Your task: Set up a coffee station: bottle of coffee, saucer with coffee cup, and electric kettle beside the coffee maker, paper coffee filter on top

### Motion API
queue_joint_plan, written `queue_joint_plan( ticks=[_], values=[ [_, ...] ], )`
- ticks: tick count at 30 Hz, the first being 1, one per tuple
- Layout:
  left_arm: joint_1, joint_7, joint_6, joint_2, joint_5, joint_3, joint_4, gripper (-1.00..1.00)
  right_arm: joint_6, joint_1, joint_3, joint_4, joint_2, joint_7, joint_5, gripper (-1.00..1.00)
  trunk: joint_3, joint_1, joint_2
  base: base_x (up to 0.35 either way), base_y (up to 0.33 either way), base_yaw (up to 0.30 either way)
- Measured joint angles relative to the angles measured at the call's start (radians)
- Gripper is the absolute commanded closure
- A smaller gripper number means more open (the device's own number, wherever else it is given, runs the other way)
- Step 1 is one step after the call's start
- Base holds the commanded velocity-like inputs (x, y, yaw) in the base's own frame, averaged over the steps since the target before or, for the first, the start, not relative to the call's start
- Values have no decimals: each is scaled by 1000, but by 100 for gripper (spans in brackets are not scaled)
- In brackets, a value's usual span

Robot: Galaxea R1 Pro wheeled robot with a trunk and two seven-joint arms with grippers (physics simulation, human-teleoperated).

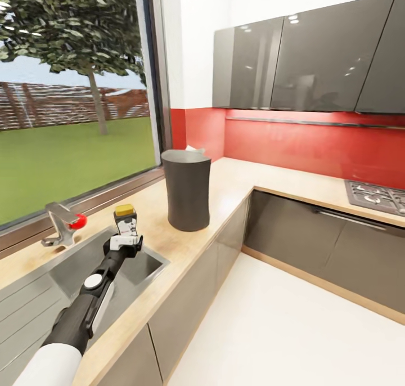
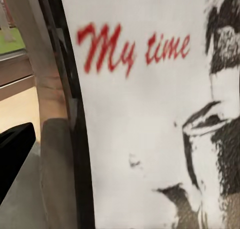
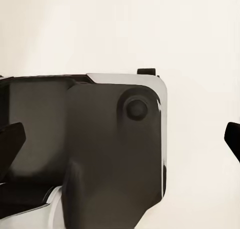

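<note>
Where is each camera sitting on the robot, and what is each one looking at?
Head view: from the robot's head, looking down over the counter and sink; the left arm shows, its end effector shut on the coffee bottle.
Left wrist view: by the left end effector, looking along its fingers at the bottle's "My time" label.
Right wrist view: by the right end effector, facing the robot's own dark body.
Shared: head and left wrist views both show the bottle.

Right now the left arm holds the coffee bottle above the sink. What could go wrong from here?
1. The bottle of coffee hangs over the sink; if the left gripper slips, it would likely fall into the basin, not onto the countertop.
2. The dark coffee maker stands close by; a wide swing could knock it.
3. The faucet is near the arm's path.
</note>
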Motion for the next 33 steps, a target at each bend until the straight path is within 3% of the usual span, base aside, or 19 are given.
queue_joint_plan(
  ticks=[13,19,27,33],
  values=[
    [0,0,0,0,-1,1,6,100,0,0,0,0,0,0,0,-100,0,0,0,286,-144,14],
    [0,0,-2,0,-1,2,9,100,0,0,0,0,0,0,0,-100,0,0,0,234,-158,225],
    [0,0,-3,0,-1,3,9,100,0,0,0,0,0,0,0,-100,0,0,0,30,-196,254],
    [13,11,-5,3,-2,53,15,100,0,0,0,0,0,0,0,-100,0,0,0,1,-25,45]
  ],
)
